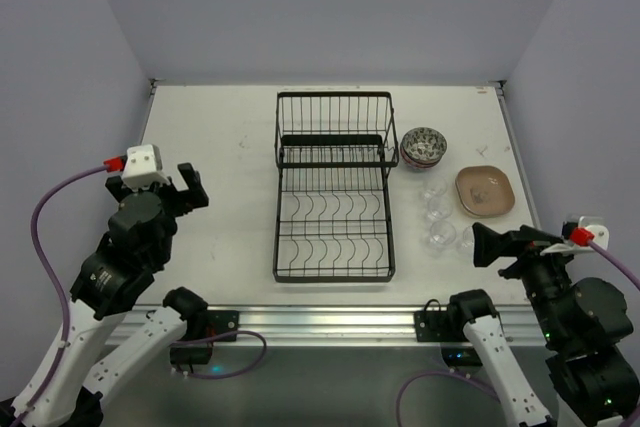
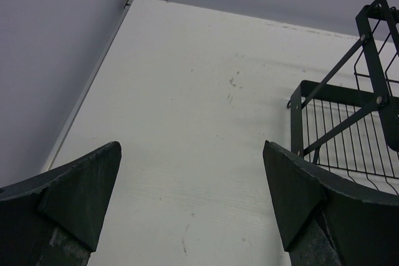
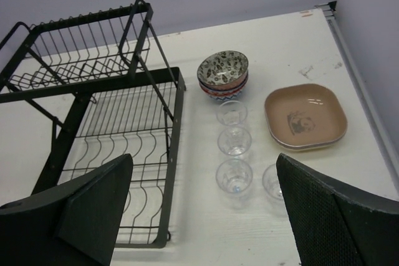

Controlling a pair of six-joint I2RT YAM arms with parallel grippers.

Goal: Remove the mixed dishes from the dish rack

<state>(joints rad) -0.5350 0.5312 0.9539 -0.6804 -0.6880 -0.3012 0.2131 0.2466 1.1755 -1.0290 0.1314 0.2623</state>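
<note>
I see the black wire dish rack (image 1: 334, 187) standing on the white table (image 1: 220, 137), with the dishes all set down on its right. A stack of patterned bowls (image 3: 222, 70) sits beside its raised shelf, four clear glass cups (image 3: 234, 141) alongside its lower tray, and a tan plate (image 3: 305, 115) tops a stack further right. My left gripper (image 2: 190, 172) hovers left of the rack, fingers spread and holding nothing. My right gripper (image 3: 202, 179) hovers just right of the glass cups, likewise released.
</note>
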